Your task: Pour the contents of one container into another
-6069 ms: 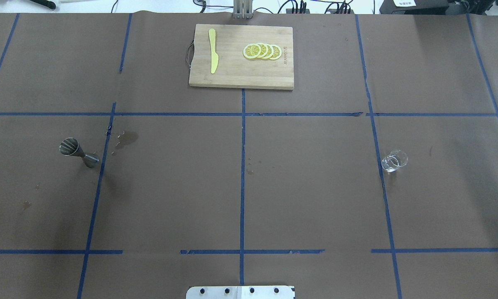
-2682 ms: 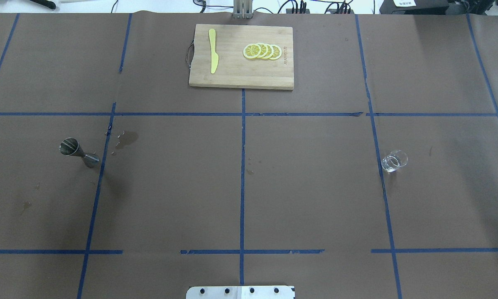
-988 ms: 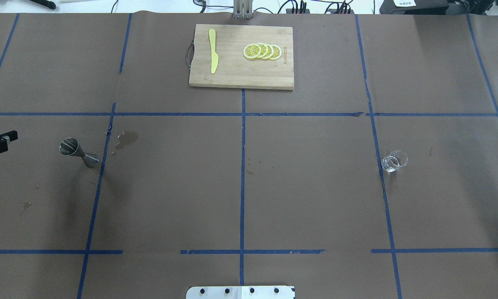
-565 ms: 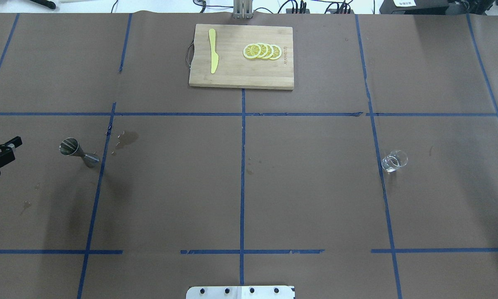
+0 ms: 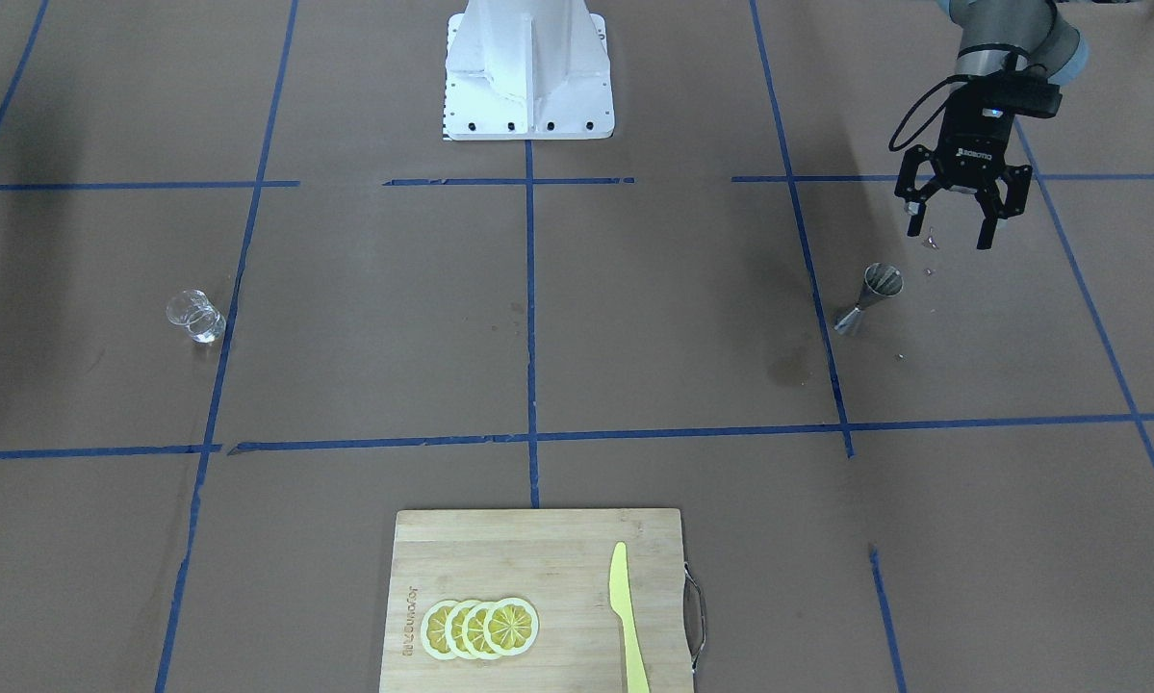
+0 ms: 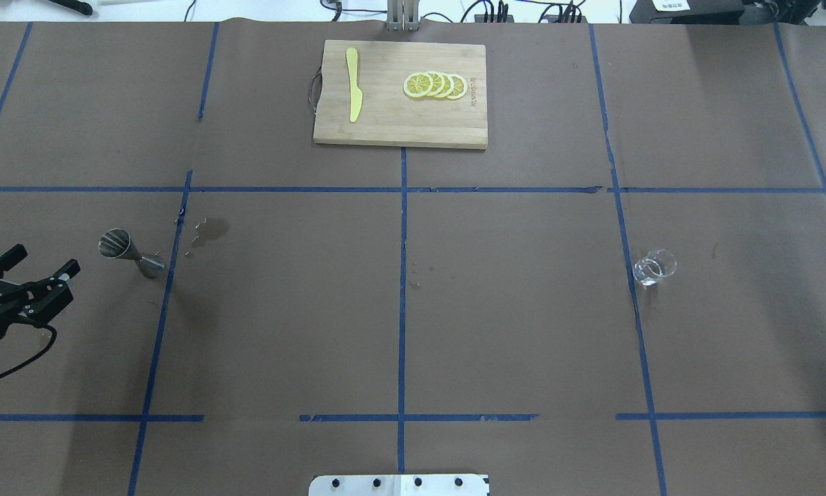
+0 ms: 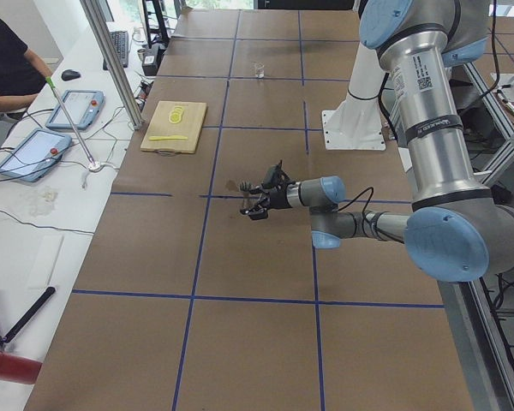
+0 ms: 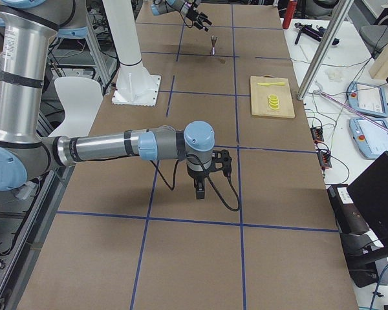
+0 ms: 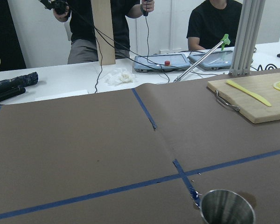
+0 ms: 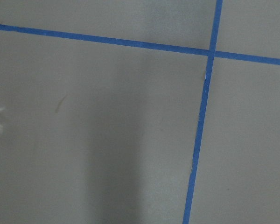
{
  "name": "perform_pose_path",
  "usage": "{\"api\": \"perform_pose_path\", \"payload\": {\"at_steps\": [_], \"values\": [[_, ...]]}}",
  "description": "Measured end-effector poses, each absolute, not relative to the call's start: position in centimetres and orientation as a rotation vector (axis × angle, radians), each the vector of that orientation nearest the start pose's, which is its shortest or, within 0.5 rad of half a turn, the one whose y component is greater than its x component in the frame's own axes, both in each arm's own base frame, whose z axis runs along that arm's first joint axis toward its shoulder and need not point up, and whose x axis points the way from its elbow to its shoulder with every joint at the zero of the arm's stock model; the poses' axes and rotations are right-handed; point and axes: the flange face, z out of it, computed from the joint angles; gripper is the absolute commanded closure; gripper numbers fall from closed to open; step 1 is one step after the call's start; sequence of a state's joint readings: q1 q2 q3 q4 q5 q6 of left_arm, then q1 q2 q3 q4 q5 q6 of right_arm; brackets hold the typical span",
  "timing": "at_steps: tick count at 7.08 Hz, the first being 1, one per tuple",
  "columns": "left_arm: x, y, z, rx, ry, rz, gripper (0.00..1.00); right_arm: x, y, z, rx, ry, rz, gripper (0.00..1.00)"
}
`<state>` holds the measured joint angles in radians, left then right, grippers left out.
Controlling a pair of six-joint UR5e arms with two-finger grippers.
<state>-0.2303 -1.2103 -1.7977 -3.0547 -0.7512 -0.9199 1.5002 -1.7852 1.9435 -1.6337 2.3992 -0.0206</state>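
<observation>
Far beyond jigger (image 6: 127, 251), cutting board (image 6: 392, 124), lemon slices (image 6: 435, 85).

Your steel jigger (image 5: 868, 299) shows a dull brushed sheen; the glass cup (image 5: 194, 316) is clear and glossy. The table (image 6: 523, 310) is topped in matt brown paper; the cutting board (image 6: 399, 117) is smooth pale wood, its knife (image 6: 353, 84) yellow plastic.

Wooden cutting board (image 6: 399, 120) at the table's (image 6: 523, 310) far edge, mid-way along. Yellow plastic knife (image 6: 353, 84) lies on its left part, four overlapping lemon slices (image 6: 435, 85) on its right. Blue tape grid (image 6: 402, 275) over brown paper. Dark wet stain (image 6: 214, 229) left of centre.
</observation>
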Motion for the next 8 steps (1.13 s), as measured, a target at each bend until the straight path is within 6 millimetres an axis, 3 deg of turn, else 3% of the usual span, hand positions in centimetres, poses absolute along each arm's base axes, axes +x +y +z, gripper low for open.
{"api": "perform_pose_path", "payload": {"at_steps": [2,3,6,8], "values": [[31.2,-25.3,51.0,1.183,0.876,-0.232,0.09,3.1,-40.6,57.3,0.071,-0.829,-0.126,0.0],[32.4,-24.5,50.9,1.198,0.864,-0.237,0.07,3.1,-40.6,57.3,0.071,-0.828,-0.127,0.0],[36.2,-24.0,51.9,1.269,0.786,-0.292,0.01,3.2,-40.6,57.3,0.072,-0.827,-0.127,0.0],[37.2,-24.1,53.0,1.282,0.768,-0.326,0.01,3.2,-40.7,57.2,0.074,-0.825,-0.128,0.0]]}}
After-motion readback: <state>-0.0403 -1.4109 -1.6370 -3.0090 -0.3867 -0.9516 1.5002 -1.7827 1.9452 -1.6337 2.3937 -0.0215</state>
